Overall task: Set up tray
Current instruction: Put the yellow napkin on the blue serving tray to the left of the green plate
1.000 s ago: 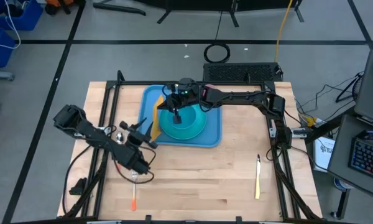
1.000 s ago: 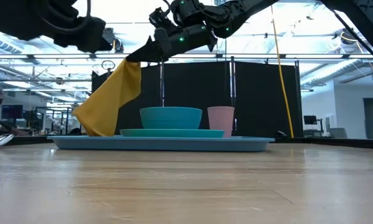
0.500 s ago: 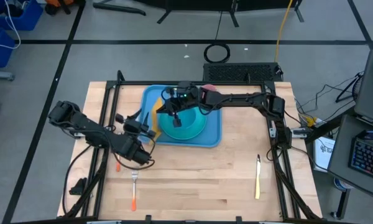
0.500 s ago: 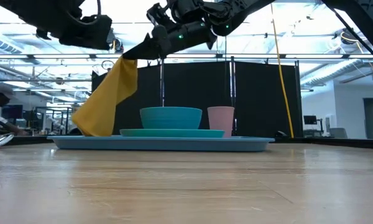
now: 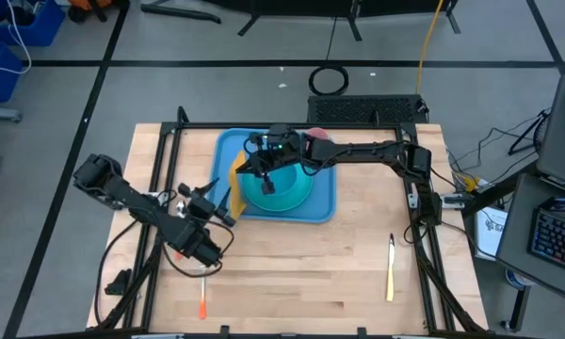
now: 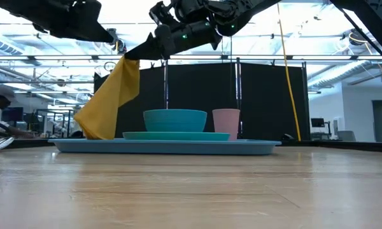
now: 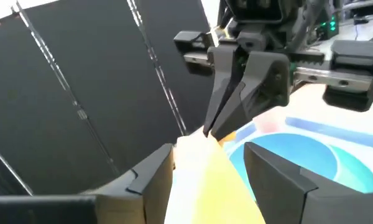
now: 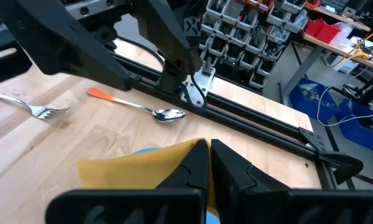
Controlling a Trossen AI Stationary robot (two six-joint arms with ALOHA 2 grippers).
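Pale wooden planks make up the tabletop (image 5: 292,273), ringed by a dark frame. At its left, the left gripper (image 5: 228,196) hangs just beside the tray's left edge, fingers (image 7: 150,176) spread apart on either side of the hanging orange-yellow cloth napkin (image 6: 111,98) without pinching it. Right of it, the large light-blue rectangular plastic tray (image 5: 322,205) sits at the table's far middle, carrying a round teal bowl (image 6: 175,119) on a teal plate (image 6: 176,135) and a pink cup (image 6: 226,123). Above the tray's left part, the right gripper (image 5: 248,164) pinches the napkin's top corner, fingers clamped together. Far right, a yellow-handled utensil (image 5: 390,276) lies on the wood.
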